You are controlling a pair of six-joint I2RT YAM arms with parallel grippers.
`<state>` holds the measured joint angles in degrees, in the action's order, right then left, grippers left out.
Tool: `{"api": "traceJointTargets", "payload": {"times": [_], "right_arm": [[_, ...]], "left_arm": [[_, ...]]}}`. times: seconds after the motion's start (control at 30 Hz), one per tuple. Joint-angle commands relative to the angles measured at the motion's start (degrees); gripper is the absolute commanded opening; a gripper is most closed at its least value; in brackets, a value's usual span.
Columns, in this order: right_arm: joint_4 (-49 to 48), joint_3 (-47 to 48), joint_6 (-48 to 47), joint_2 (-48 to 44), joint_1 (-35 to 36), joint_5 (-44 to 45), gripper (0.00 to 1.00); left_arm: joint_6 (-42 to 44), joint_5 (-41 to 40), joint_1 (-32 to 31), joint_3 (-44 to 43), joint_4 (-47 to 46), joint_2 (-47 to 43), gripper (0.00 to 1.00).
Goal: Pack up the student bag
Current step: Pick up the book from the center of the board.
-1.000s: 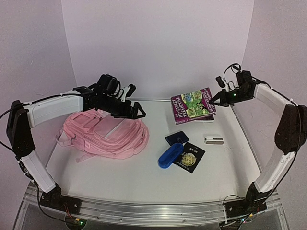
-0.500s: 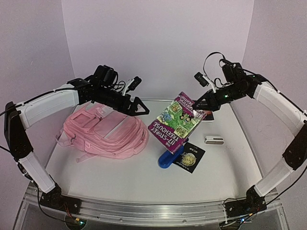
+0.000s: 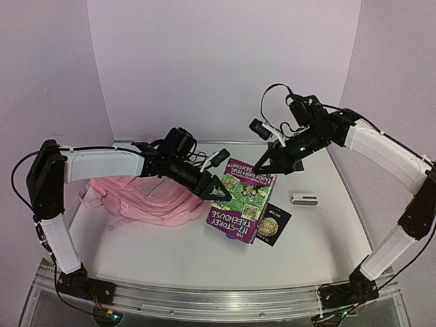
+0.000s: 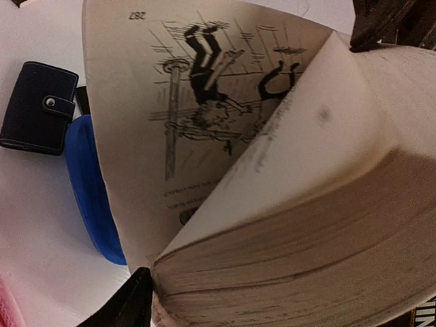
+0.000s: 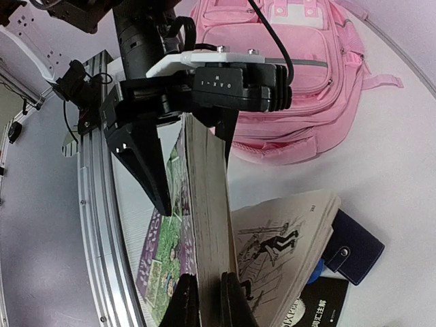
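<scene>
The student bag (image 3: 153, 194) is a pink backpack lying flat at the left; its zip pockets show in the right wrist view (image 5: 306, 88). A thick paperback book (image 3: 242, 197) with a purple and green cover hangs upright over the middle of the table. My right gripper (image 3: 270, 162) is shut on its top edge, fingers (image 5: 187, 300) pinching the cover and most pages while the rear pages fan away. My left gripper (image 3: 219, 191) reaches in from the bag side, open, with one finger (image 5: 146, 170) a little off the cover and the other behind the page block (image 4: 306, 225).
Under and behind the book lie a blue case (image 4: 92, 197), a dark snap wallet (image 4: 37, 109) and a black booklet with a gold emblem (image 3: 271, 223). A small white device (image 3: 304, 199) sits at the right. The metal rail (image 3: 204, 300) runs along the near edge.
My right gripper carried the book from the back right to the middle and tipped it upright. My left arm swung off the bag to the book, and its jaws narrowed around it.
</scene>
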<state>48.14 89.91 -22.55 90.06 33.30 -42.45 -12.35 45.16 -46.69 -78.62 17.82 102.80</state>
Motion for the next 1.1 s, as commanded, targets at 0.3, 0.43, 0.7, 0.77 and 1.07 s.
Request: {"api": "traceJointTargets", "payload": {"times": [0.3,0.43,0.7,0.77,1.07], "right_arm": [[-4.5,2.2,4.8,0.7,0.2,1.0,0.26],[-4.7,4.7,10.8,0.3,-2.8,3.3,0.97],[-6.9,-4.4,21.9,-4.0,-10.1,-3.7,0.98],[-9.1,-8.9,23.7,-4.6,-10.1,-8.8,0.98],[-15.3,-11.3,31.0,-0.6,-6.8,-17.7,0.95]], "left_arm": [[-7.8,3.6,0.6,10.0,-22.0,-8.5,0.0],[-10.5,0.8,2.3,12.6,-24.9,-10.9,0.0],[-14.8,-1.6,6.5,15.9,-29.8,-16.7,0.0],[-14.6,-1.2,6.8,15.3,-28.9,-17.2,0.0],[-14.9,-1.4,6.3,13.2,-26.5,-17.1,0.0]]}}
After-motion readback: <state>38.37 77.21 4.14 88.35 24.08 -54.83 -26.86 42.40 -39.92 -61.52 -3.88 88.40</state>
